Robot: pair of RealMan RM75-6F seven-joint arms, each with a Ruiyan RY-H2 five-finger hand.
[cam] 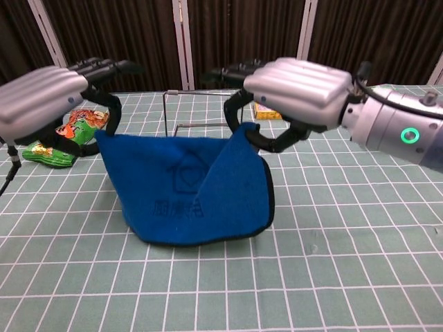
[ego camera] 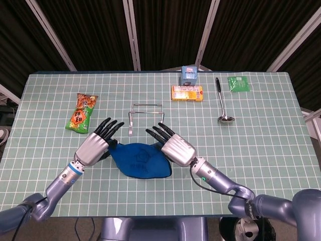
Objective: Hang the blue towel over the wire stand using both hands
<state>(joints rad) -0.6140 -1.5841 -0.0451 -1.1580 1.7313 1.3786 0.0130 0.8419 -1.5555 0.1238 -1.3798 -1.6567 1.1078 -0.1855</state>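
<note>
The blue towel (cam: pixel 190 183) hangs off the table between both hands, its lower edge still trailing on the mat (ego camera: pixel 142 161). My left hand (cam: pixel 52 97) pinches the towel's left upper corner. At the right upper corner my right hand (cam: pixel 294 86) holds the cloth, where a flap folds over. The wire stand (ego camera: pixel 146 116) rises just behind the towel, its top bar (cam: pixel 204 92) showing between the two hands. In the head view, the left hand (ego camera: pixel 96 143) and right hand (ego camera: pixel 173 145) sit a little nearer me than the stand.
A green and orange snack bag (ego camera: pixel 82 113) lies left of the stand. At the back right are a yellow box (ego camera: pixel 187 93), a small blue box (ego camera: pixel 188 75), a ladle (ego camera: pixel 221 99) and a green packet (ego camera: pixel 238 83).
</note>
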